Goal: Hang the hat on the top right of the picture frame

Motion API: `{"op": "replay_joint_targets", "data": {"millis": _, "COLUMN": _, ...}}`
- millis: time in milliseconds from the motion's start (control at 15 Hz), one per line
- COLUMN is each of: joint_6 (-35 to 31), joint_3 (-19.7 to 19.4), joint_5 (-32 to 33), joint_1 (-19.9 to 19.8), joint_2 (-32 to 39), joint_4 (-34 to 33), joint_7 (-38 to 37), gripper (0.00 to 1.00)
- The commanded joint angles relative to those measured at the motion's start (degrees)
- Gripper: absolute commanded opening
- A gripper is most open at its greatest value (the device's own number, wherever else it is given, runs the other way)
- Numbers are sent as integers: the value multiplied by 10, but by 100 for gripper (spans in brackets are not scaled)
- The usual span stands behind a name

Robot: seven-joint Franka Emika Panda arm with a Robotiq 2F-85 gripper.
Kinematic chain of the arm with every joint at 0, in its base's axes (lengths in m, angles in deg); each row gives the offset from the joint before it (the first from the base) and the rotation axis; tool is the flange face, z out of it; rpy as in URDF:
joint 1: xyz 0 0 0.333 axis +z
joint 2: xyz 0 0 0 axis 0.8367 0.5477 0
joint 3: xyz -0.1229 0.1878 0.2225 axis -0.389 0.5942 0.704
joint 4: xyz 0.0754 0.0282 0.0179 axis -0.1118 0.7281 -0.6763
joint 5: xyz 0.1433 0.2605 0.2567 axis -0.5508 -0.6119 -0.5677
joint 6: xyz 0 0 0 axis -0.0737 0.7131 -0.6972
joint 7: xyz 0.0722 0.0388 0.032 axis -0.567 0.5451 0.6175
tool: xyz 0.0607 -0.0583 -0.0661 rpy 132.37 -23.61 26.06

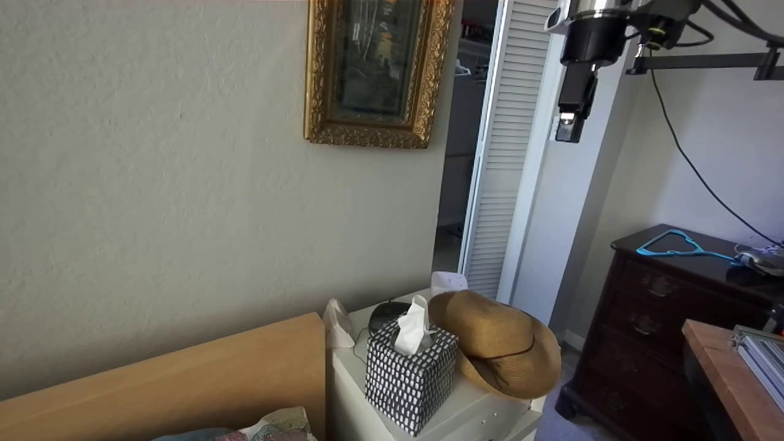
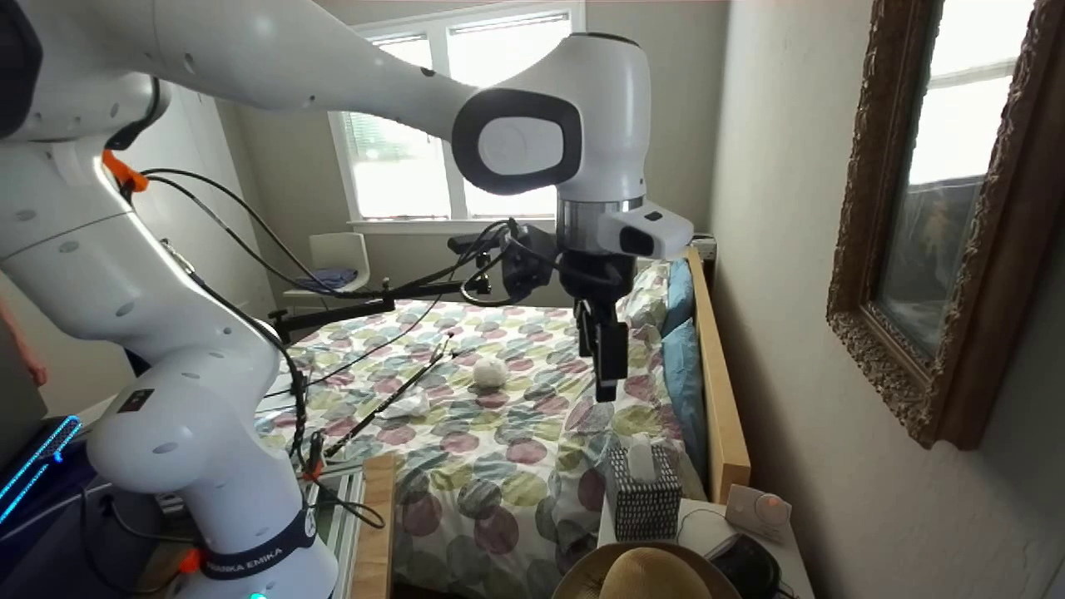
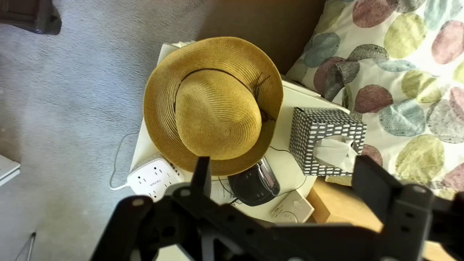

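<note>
The tan straw hat (image 1: 493,327) lies crown up on a white nightstand (image 3: 286,94), its brim past the nightstand's edge. It also shows in an exterior view (image 2: 653,578), cut off at the bottom, and whole in the wrist view (image 3: 217,112). The gilded picture frame (image 1: 373,136) hangs on the wall above and left of the nightstand, its top cut off; it also shows in an exterior view (image 2: 886,378). My gripper (image 3: 282,161) is open and empty, pointing down, well above the nightstand. It shows in both exterior views (image 1: 569,131) (image 2: 607,387), apart from hat and frame.
A patterned tissue box (image 1: 411,367) stands beside the hat. A black device (image 3: 253,185), a white outlet block (image 3: 156,177) and a small beige device (image 3: 293,208) are on the nightstand. A wooden headboard (image 2: 720,374), a louvered door (image 1: 511,141) and a dark dresser (image 1: 637,306) stand nearby.
</note>
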Motion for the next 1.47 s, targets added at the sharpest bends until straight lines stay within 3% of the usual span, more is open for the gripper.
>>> {"op": "replay_joint_targets", "data": {"millis": 0, "joint_6": -35, "joint_3": 6, "joint_5": -11, "joint_1": -10, "joint_2": 49, "joint_4": -6, "joint_7": -28, "gripper": 100}}
{"op": "replay_joint_targets", "data": {"millis": 933, "joint_6": -120, "joint_3": 12, "joint_5": -68, "joint_1": -8, "joint_2": 217, "joint_4": -23, "joint_7": -45, "gripper": 100}}
{"op": "replay_joint_targets", "data": {"millis": 1400, "joint_6": -152, "joint_3": 15, "joint_5": -62, "joint_1": -8, "joint_2": 296, "joint_4": -33, "joint_7": -77, "gripper": 100}}
